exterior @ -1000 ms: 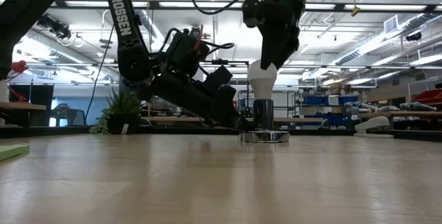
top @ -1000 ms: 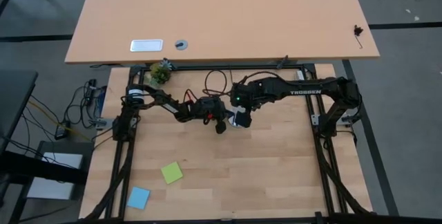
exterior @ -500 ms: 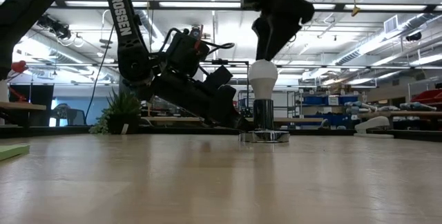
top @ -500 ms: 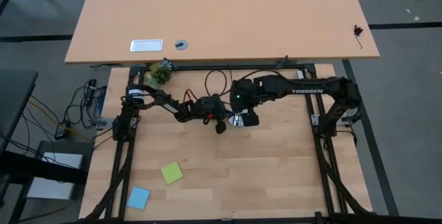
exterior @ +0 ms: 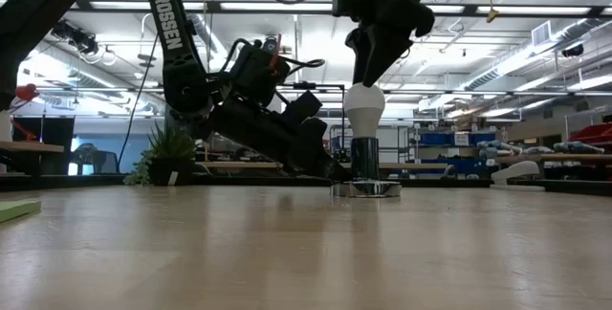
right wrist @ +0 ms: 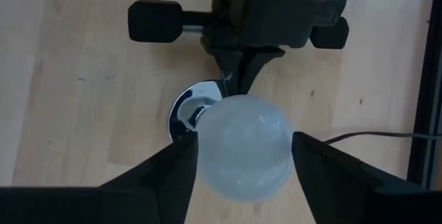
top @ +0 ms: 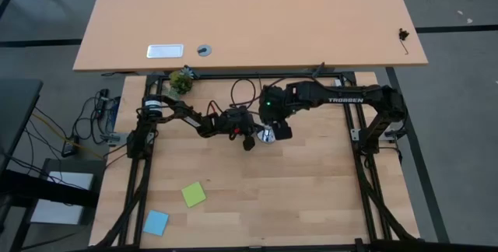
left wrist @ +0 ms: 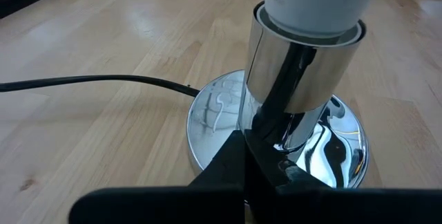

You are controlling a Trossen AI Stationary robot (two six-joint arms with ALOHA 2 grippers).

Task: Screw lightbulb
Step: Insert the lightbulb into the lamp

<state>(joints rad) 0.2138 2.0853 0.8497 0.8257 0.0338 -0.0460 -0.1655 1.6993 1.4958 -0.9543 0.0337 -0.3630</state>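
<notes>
Raised slightly since a second ago, the right gripper (exterior: 364, 85) now straddles the lightbulb (exterior: 363, 109), jaws spread beside it. It stands upright in the chrome socket (left wrist: 297, 72), mid-table; left gripper (left wrist: 259, 172) jaws are pressed together at the socket's base.

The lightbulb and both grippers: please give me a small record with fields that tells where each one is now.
lightbulb: upright, seated in the chrome socket
socket base: round, flat on the wooden table, black cord leading away
right gripper: above the bulb, one finger on each side of the globe, contact not clear
left gripper: shut, low at the socket stem, not gripping it
bulb top: covered by the right gripper in the low view
</notes>
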